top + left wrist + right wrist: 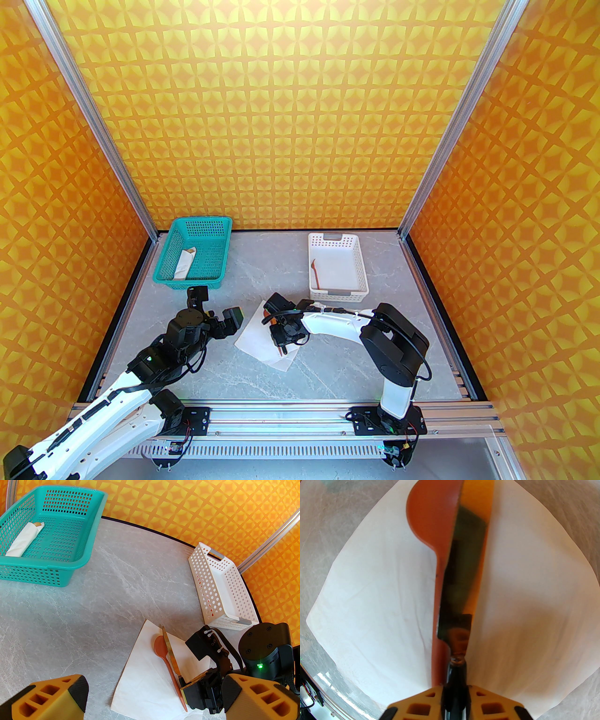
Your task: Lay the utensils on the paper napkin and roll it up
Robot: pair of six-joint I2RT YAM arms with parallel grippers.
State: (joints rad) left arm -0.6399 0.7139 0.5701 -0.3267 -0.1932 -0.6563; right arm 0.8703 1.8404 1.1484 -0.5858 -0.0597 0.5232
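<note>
The paper napkin [255,335] [143,681] [534,597] lies flat mid-table. On it rests the reddish-brown spoon [160,647] [431,515]. My right gripper [283,344] [187,688] [454,702] is low over the napkin's near side, shut on the dark handle of the knife [170,652] [464,573]. The shiny steel blade lies broad face up along the spoon. The fork [317,274] lies inside the white basket. My left gripper [225,323] [154,688] hovers left of the napkin, open and holding nothing.
A teal basket [164,255] [91,538] at the back left holds a slim white paper tube [183,265] [23,539]. The white perforated basket [337,293] [211,592] stands at the back right. Grey tabletop lies bare between the baskets and along the front rail.
</note>
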